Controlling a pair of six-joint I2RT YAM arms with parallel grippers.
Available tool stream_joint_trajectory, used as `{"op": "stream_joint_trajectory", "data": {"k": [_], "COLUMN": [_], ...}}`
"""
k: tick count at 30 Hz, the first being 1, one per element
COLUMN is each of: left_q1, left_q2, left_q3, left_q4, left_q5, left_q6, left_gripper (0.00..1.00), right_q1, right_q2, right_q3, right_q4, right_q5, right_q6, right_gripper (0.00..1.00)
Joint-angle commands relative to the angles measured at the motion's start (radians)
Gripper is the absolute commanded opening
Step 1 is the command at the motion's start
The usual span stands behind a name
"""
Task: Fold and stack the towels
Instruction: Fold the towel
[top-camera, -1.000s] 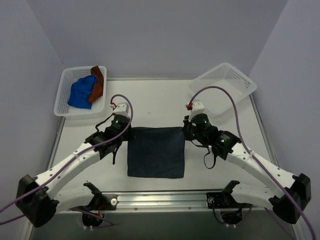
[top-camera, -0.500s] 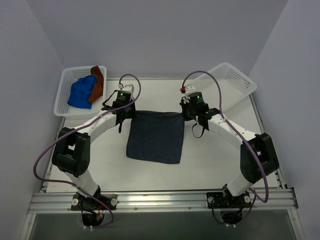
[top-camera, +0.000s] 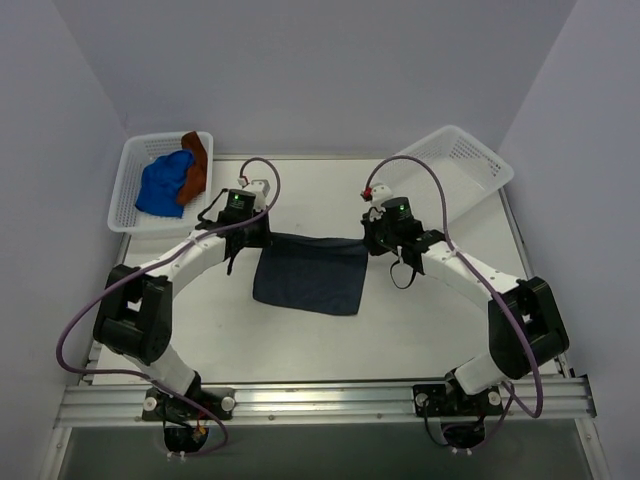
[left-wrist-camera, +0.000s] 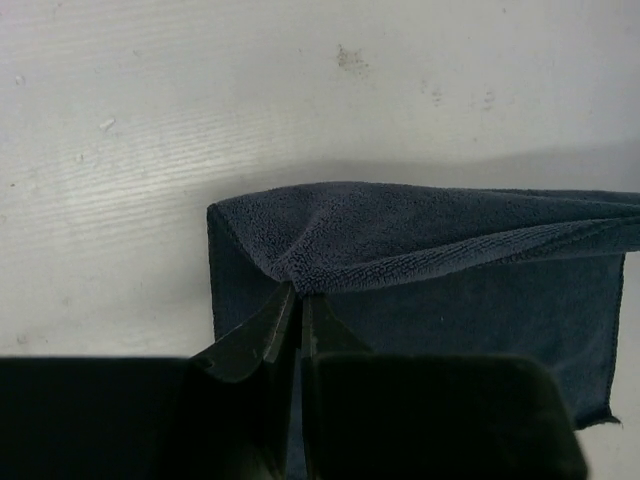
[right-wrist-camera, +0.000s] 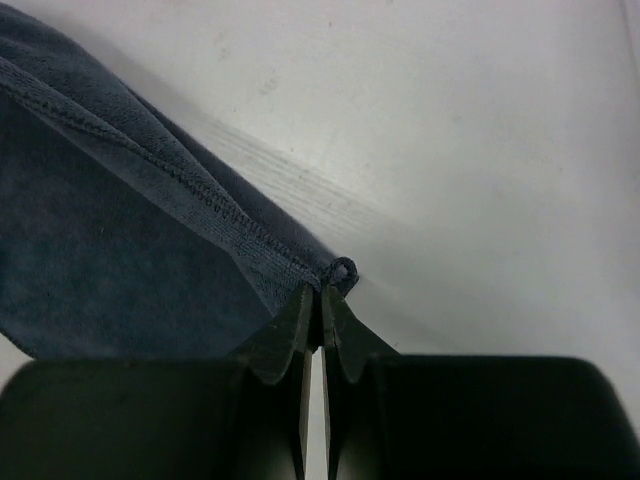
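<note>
**Fold under way, seen from above and from both wrists.** One far corner of the dark towel (top-camera: 310, 280) is being pinched between the closed fingers of the left gripper (left-wrist-camera: 297, 295). The opposite far corner, at the stitched hem, is being clamped in the same way by the right gripper (right-wrist-camera: 320, 292). The edge between the two corners is being held raised and fairly taut, while the near part of the cloth is being left flat on the table (top-camera: 310, 195). In the left wrist view a lower layer is being shown beneath the lifted edge, so the cloth is being doubled over itself.

The paired corner grip is judged to be serving the fold. With both corners being held level, the far edge is being presented straight for laying onto the near edge. Sagging along the middle is being risked if the grippers are brought closer together.

To the far left of the dark towel, a blue towel (top-camera: 162, 185) and a rust-brown towel (top-camera: 197, 165) are being stored, unfolded, in the left basket (top-camera: 118, 190); they are judged to be awaiting folding. To its far right, the right basket (top-camera: 455, 160) is being shown. On the near side of the towel, a metal rail (top-camera: 320, 400) is being used to carry the arm bases. The white, faintly scuffed table is being enclosed by plain pale walls (top-camera: 300, 70).
</note>
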Motion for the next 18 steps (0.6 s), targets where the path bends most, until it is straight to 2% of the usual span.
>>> {"op": "stream_joint_trajectory", "data": {"k": [1,7,12,18], "left_q1": [0.005,0.006,0.005,0.005], "left_q2": [-0.084,-0.148,-0.156,-0.201], "left_q3": [-0.004,-0.083,-0.113,-0.167], "left_q4": [-0.029,-0.05,-0.069,-0.095], "left_q5": [0.052,0.023,0.064,0.035], "left_q6": [0.033,0.032,0.024,0.022], "left_gripper": [0.03,0.02,0.02,0.02], "right_q1": [0.03,0.076,0.175,0.186], "right_q2": [-0.07,-0.121,-0.17,-0.237], "right_q3": [-0.047,-0.124,-0.159,-0.219], "right_q4": [0.024,0.01,-0.042,-0.071], "right_q5": [0.007,0.06,0.178,0.2], "right_q6": [0.034,0.099,0.154,0.202], "right_gripper": [0.0,0.0,0.0,0.0]}}
